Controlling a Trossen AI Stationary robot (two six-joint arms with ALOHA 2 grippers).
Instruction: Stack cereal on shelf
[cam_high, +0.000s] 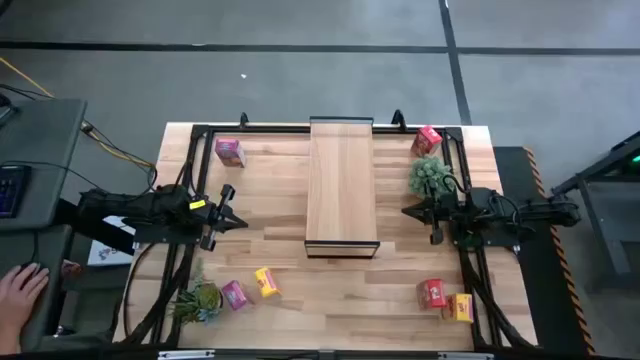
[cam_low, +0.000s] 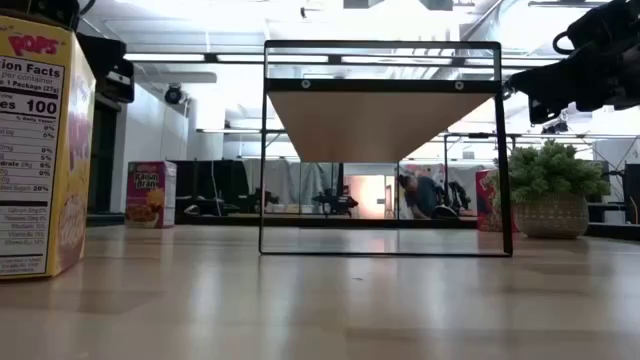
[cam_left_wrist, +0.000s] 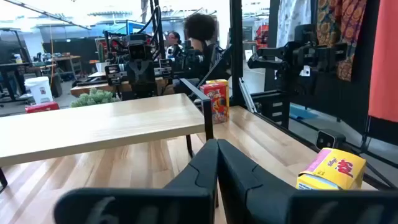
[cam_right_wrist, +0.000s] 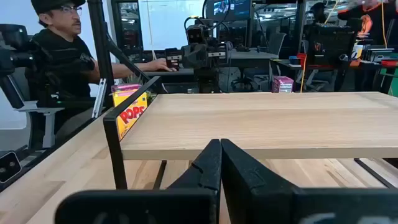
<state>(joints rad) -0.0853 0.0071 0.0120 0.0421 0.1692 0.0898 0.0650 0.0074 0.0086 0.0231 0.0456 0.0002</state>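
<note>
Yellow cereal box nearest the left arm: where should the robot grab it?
Probably near its top, coming down from above. The yellow cereal box stands upright on the table, so its top edge is free. The left end effector, shut now and the nearer one, could open and pinch across the box's thin dimension.

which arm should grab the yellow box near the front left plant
Left, probably. The yellow box lies on the left half of the table, close to the left gripper. The right gripper waits across the shelf, which stands between it and that box.
</note>
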